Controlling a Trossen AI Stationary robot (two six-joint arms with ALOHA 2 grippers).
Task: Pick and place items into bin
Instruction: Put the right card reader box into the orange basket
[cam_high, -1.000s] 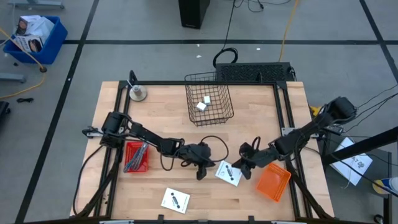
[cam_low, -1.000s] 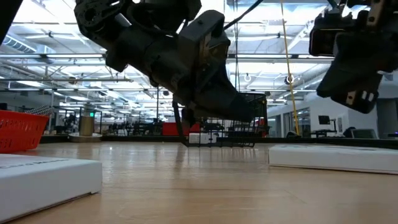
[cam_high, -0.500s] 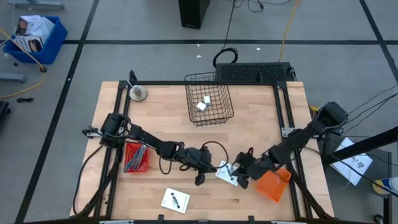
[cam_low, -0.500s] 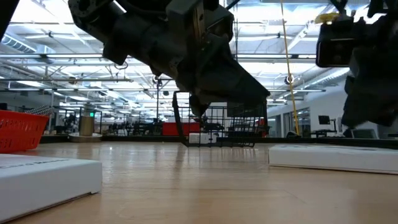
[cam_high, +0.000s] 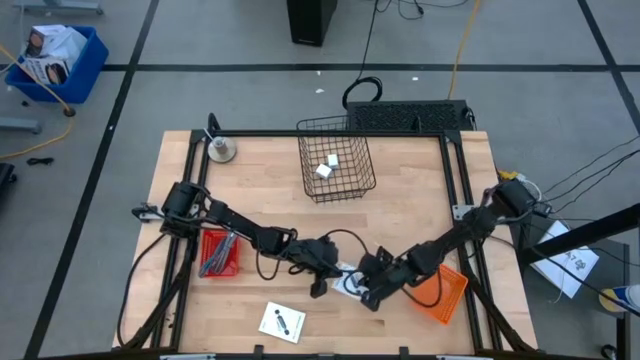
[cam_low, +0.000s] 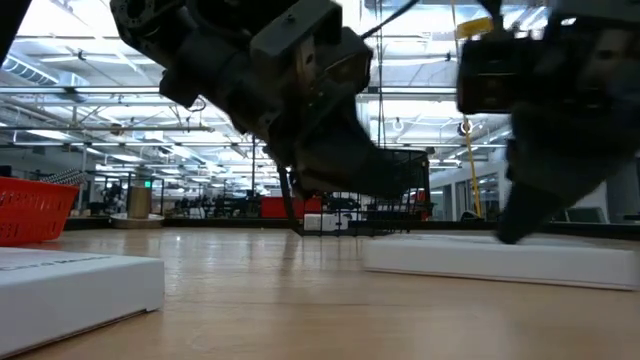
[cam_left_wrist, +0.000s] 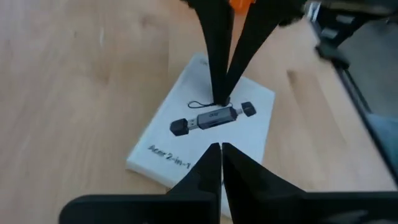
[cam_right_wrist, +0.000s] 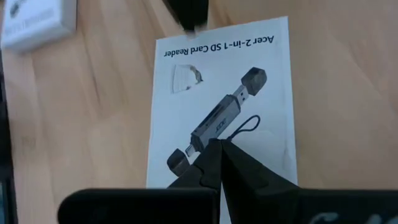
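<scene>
A white card-reader box lies flat on the table between my two grippers; it also shows in the left wrist view, the right wrist view and the low view. My right gripper is shut, its tips on the box's top. My left gripper is shut at the box's lettered end; whether it touches, I cannot tell. A second white box lies near the front edge. A wire basket at the back holds two small white blocks. My right gripper presses its shut fingertips down on the box's printed top face, about its middle. The fingers slant down from the table's right side. The box lies flat on the table.
A red tray with tools lies at the left, an orange tray at the right under my right arm. A grey metal weight stands at the back left. A black cable loops behind my left gripper.
My right gripper has gone toward the table's left and near edges and come down on the white box. The box has slid along the table toward the left, up to my left gripper, and stays flat.
</scene>
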